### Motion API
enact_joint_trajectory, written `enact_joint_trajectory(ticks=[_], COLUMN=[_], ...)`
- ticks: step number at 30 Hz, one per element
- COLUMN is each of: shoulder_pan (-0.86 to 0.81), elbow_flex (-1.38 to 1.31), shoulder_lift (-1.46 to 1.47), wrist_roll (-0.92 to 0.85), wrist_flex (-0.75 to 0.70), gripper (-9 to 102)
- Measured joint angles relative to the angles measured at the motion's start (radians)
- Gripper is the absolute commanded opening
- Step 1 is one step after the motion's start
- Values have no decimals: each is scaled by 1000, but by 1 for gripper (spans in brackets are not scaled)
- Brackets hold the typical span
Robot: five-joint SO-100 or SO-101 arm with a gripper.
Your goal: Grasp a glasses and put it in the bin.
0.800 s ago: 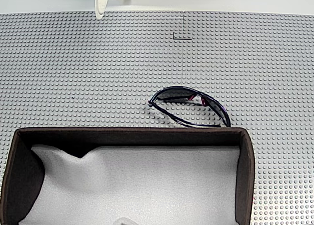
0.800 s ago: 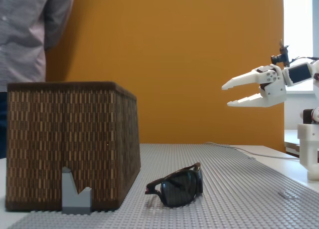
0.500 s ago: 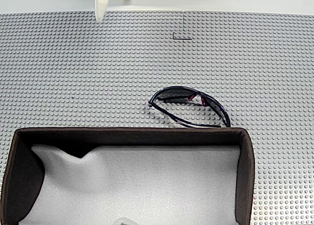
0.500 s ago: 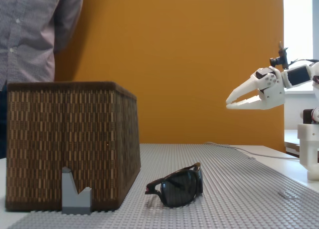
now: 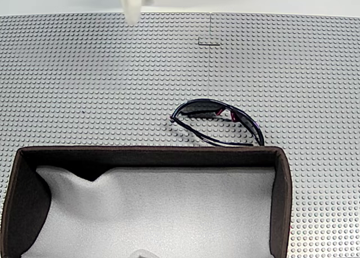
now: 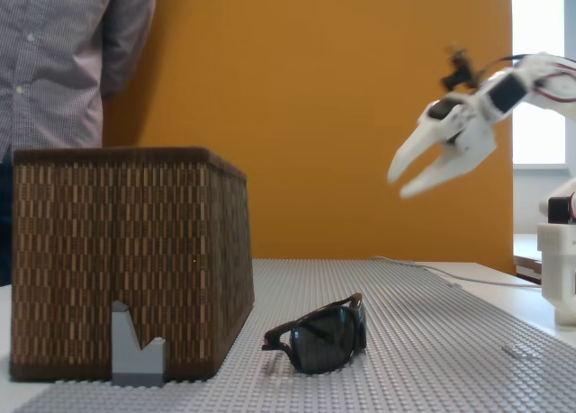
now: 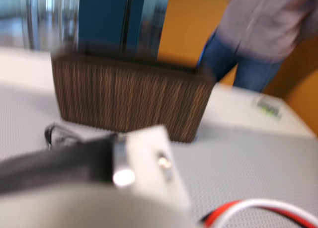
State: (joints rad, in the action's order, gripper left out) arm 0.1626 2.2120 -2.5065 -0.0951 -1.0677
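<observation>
Sunglasses (image 5: 218, 123) lay on the grey studded counter (image 5: 84, 89), just beside the far wall of the bin (image 5: 146, 155) as a fixed view from above showed it, toward the bin's right end. The lenses were dark, with pink-red nose pads at the bridge. In a fixed view from the side, the glasses (image 6: 319, 336) rested with folded temples to the right of the bin (image 6: 126, 260), whose outer wall was woven brown; a small grey block (image 6: 137, 345) stood against its front. From above, the bin's dark brown walls enclosed a white, lumpy lining (image 5: 169, 213).

The claw (image 6: 400, 181) hung in the air above and to the right of the glasses, well apart from them, tilted downward with its two white fingers (image 6: 416, 148) spread and nothing between them. One white finger (image 5: 131, 5) entered the view from above at the top edge.

A person (image 6: 58, 62) in a checked shirt stood behind the bin. The wrist view was blurred; it showed the bin (image 7: 129, 101) and the glasses (image 7: 57, 136) beside it.
</observation>
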Motion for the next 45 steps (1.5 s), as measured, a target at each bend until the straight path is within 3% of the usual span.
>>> enact_joint_trajectory(ticks=[5,17,34,38,45], shoulder_pan=[104,302,311,311,311], elbow_flex=[-83,-178,-425,-453,-479], shoulder_lift=[359,650,1025,1072,1134], wrist_roll=[20,21,74,94,95], wrist_flex=[40,204,308,324,327], gripper=[25,29,28,24,4])
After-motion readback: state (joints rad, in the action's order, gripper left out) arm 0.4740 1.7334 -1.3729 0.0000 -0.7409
